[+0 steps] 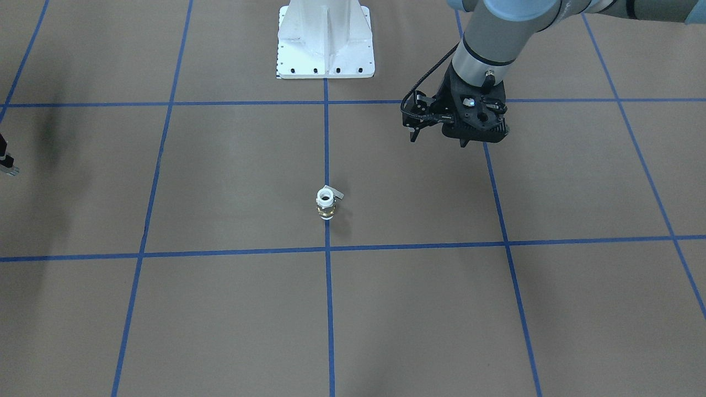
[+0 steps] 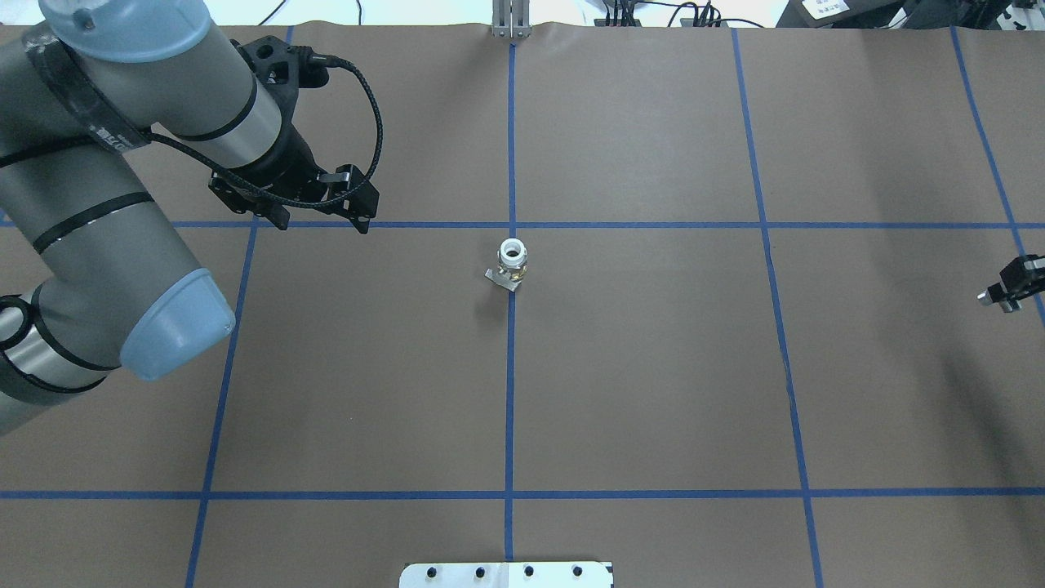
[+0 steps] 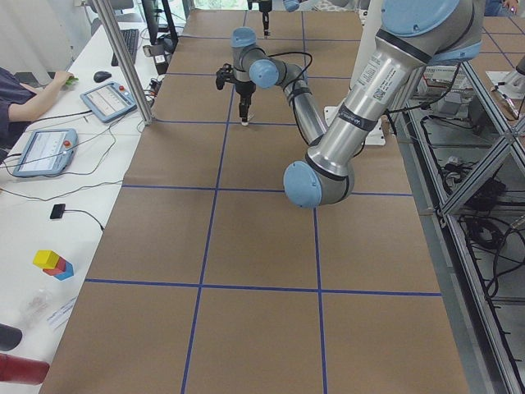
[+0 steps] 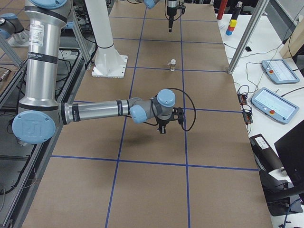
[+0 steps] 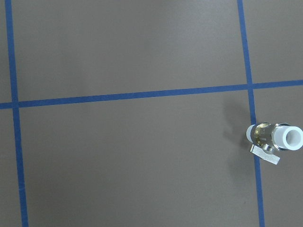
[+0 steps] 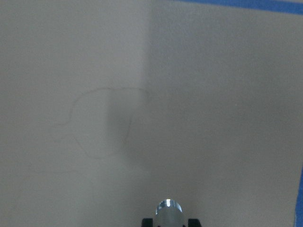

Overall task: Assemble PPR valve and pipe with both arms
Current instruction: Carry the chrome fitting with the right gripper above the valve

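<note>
The PPR valve (image 1: 325,203) stands upright on the centre blue line, white opening up and grey lever to one side. It also shows in the overhead view (image 2: 512,263) and at the right edge of the left wrist view (image 5: 274,139). My left gripper (image 1: 438,140) hovers open and empty, off to the valve's side (image 2: 322,226). My right gripper (image 2: 1008,290) is over the open table top, shut on the silvery pipe (image 6: 168,210), whose tip pokes out between the fingers.
The white bolted pedestal (image 1: 325,44) stands at the robot's side of the table (image 2: 506,574). Blue tape lines grid the brown table. Tablets and coloured blocks lie on the operators' side bench (image 3: 45,152).
</note>
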You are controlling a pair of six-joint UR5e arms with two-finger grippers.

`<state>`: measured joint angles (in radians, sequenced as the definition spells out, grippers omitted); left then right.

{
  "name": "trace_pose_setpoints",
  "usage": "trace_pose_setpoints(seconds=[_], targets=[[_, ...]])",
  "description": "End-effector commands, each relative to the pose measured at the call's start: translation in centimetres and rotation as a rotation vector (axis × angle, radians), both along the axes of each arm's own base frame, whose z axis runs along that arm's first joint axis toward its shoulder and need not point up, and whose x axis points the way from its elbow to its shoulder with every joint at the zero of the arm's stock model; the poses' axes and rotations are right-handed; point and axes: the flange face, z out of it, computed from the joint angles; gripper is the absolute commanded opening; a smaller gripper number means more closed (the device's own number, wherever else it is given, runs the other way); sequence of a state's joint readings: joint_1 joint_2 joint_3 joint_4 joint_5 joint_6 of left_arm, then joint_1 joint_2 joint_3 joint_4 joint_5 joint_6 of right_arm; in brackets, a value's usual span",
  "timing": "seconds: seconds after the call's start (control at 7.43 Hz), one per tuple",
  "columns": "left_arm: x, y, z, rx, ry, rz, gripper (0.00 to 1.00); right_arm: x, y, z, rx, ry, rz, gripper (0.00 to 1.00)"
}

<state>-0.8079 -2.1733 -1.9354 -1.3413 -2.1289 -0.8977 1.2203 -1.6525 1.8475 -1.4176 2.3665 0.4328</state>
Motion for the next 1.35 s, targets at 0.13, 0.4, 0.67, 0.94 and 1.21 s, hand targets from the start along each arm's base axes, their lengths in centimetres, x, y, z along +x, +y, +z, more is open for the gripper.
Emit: trace_pose_setpoints(seconds=[0.13,0.4,0.67,0.94,1.21], targets=[[-3.4,-2.1,3.7,0.097,-0.053,0.057,1.00,-3.0,-7.8,-22.2,-0.058,0.035,0.001,0.00],[-7.3,-3.4,8.4,0.164,-0.109,0.117,1.00,-11.0,-7.6,-31.8,-0.096,0.045,0.007,0.00],[-13.4,-4.1,14.8,0.186,-0.136,0.173,1.00,-18.5,-5.5,-37.5,-0.110,0.034,-0.011,0.00],[-17.2,-4.3,18.3,0.201,-0.159,0.201,1.00,-27.6,-5.1,-42.0,-0.131,0.061,0.008,0.00],[-17.1,-4.4,19.2,0.185,-0.165,0.204,1.00,-35.1,-6.9,-43.3,-0.132,0.042,0.044,0.00]])
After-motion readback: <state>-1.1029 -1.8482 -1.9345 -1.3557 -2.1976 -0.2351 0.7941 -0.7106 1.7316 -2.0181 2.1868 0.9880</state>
